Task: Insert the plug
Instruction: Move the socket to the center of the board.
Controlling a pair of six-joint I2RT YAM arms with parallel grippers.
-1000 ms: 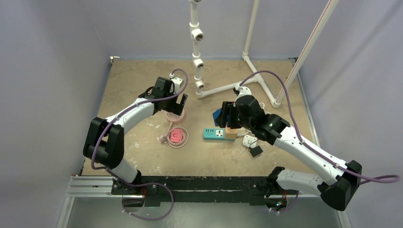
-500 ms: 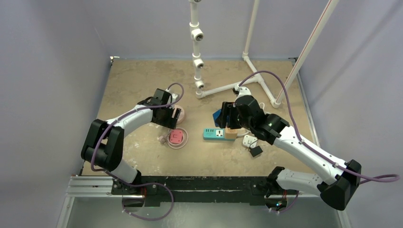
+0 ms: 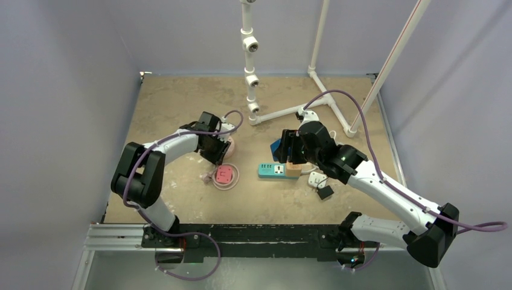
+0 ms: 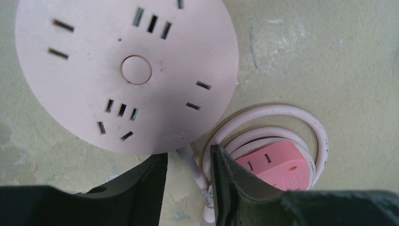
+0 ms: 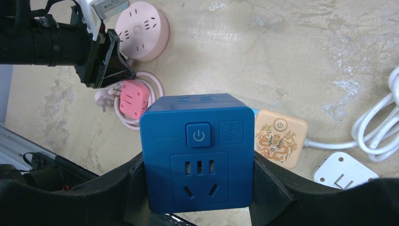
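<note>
A pale pink plug (image 3: pixel 207 177) lies on the table, its cord (image 4: pixel 263 115) looped round a pink square adapter (image 3: pixel 224 174). My left gripper (image 3: pixel 216 158) is low over the spot between the round pink socket (image 4: pixel 127 70) and the adapter (image 4: pixel 273 165). Its jaws (image 4: pixel 188 188) stand narrow but open, straddling the cord's end (image 4: pixel 190 160), which lies against the right finger only. The plug body is mostly hidden there. My right gripper (image 5: pixel 200 172) is shut on a blue cube socket (image 5: pixel 197 150), held above the table at the middle (image 3: pixel 278 148).
A teal power strip (image 3: pixel 270 171) with a beige dragon-printed adapter (image 3: pixel 294 168) lies below the right gripper. A white plug (image 3: pixel 316 179), a black plug (image 3: pixel 325 192) and white cable sit to its right. A white pipe frame (image 3: pixel 250 45) stands at the back.
My left gripper has come down and nearer, from above the round socket to the cord beside the pink adapter, and its jaws have narrowed. The right arm has not moved.
</note>
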